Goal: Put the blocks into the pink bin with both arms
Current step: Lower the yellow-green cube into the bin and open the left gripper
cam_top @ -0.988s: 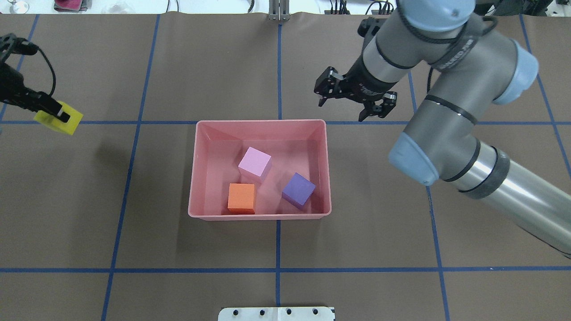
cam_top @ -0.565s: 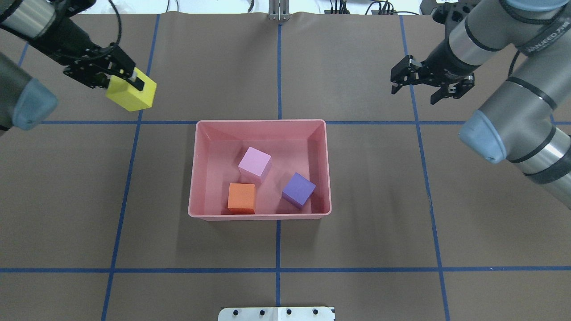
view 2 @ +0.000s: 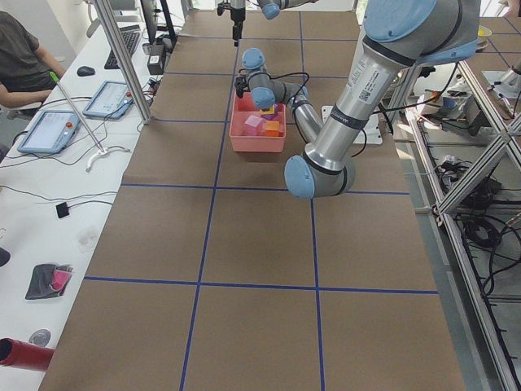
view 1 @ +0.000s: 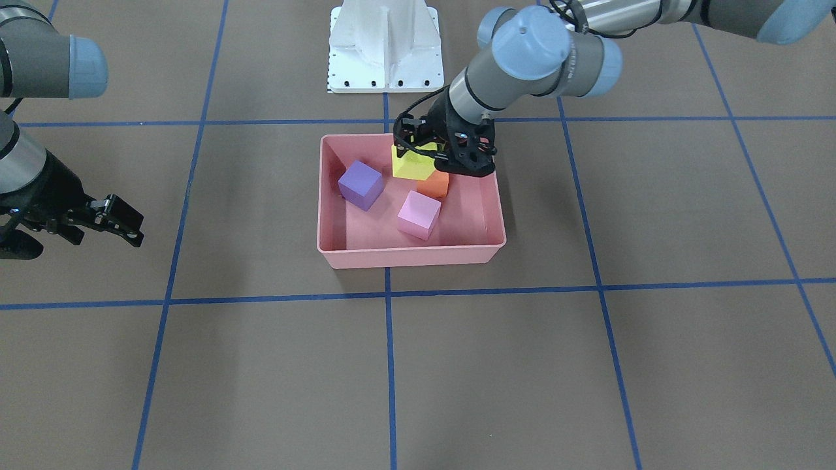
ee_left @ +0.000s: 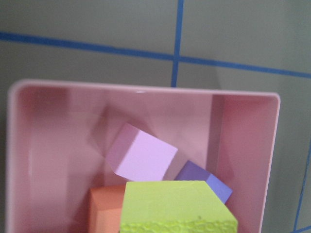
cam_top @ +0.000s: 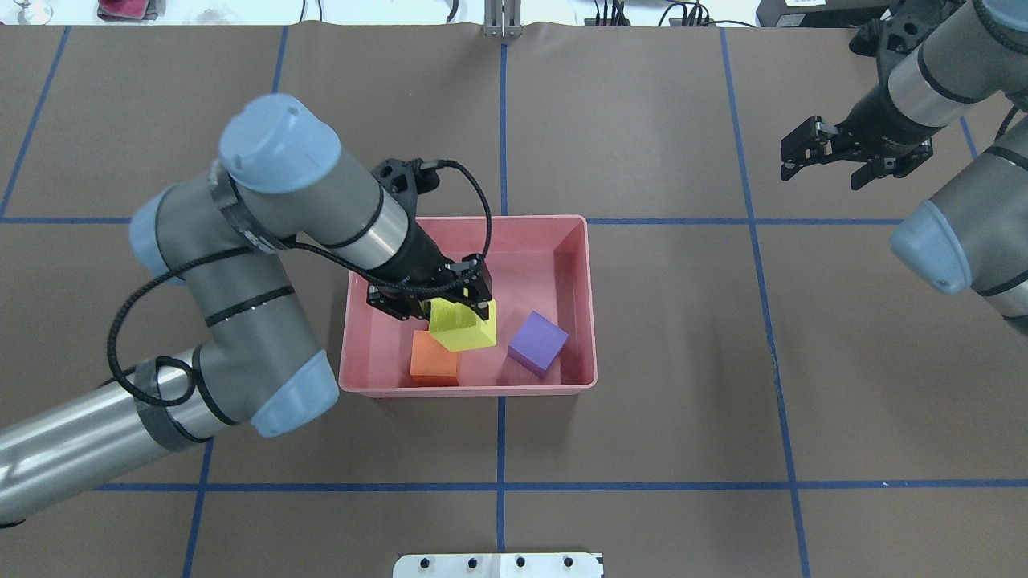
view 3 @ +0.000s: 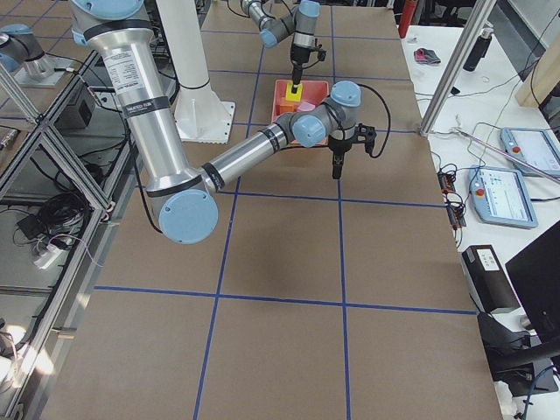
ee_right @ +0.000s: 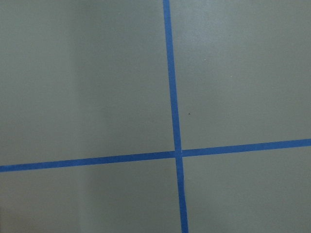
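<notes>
Three cubes sit inside the salmon-pink plastic tub (cam_top: 591, 305): an orange foam cube (cam_top: 434, 355), a dark purple foam cube (cam_top: 537, 343) and a pale lilac foam cube (view 1: 418, 214). The left fingers (cam_top: 479, 295) pinch a yellow foam cube (cam_top: 462, 327) over the tub, within its rim. The right fingers (cam_top: 799, 148) spread wide over bare brown counter (cam_top: 683, 417), well apart.

brown blue-taped table (cam_top: 683, 417) under a pink bin (cam_top: 522, 391) and white base (view 1: 385, 46)

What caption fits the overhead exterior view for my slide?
Left claw holds yellow block over pink bin, near orange block and purple block; right claw open.
</notes>
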Robot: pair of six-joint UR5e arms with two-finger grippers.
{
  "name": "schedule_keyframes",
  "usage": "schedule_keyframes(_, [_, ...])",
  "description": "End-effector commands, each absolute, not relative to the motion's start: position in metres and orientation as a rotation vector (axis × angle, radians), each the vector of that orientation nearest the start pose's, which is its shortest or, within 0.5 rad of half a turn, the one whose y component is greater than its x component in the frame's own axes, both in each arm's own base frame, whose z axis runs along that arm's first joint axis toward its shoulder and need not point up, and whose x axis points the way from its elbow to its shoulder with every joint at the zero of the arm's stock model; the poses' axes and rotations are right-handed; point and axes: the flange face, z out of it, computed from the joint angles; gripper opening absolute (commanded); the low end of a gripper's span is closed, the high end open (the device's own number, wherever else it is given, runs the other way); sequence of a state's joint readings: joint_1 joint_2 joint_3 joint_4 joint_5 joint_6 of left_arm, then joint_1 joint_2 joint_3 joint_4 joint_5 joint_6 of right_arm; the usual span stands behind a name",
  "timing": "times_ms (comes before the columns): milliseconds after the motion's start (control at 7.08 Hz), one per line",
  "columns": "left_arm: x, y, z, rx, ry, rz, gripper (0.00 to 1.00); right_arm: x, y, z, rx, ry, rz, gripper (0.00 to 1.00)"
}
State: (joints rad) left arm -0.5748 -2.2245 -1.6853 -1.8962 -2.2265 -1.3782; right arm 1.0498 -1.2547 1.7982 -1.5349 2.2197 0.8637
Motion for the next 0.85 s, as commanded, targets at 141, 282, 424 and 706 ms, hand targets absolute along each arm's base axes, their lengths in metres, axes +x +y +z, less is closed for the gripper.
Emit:
schedule_keyframes(141, [0.554, -0.403, 0.174, -0.160, 1.157, 0.036, 0.61, -0.228, -0.551, 0.383, 0.022, -0.835, 0.141, 1.00])
schedule_keyframes(282, [0.554, -0.404, 0.174, -0.157, 1.157, 0.035, 0.99, -0.228, -0.551, 0.386, 0.020, -0.830, 0.143, 1.00])
schedule_keyframes(424, [0.544, -0.412, 0.172, -0.141, 1.164, 0.022, 1.00, -0.223, -0.551, 0.389, 0.020, -0.827, 0.152, 1.00])
schedule_keyframes(706, [0.501, -0.444, 0.174, -0.095, 1.179, -0.036, 1.00, -0.215, -0.553, 0.389, 0.026, -0.827, 0.164, 1.00])
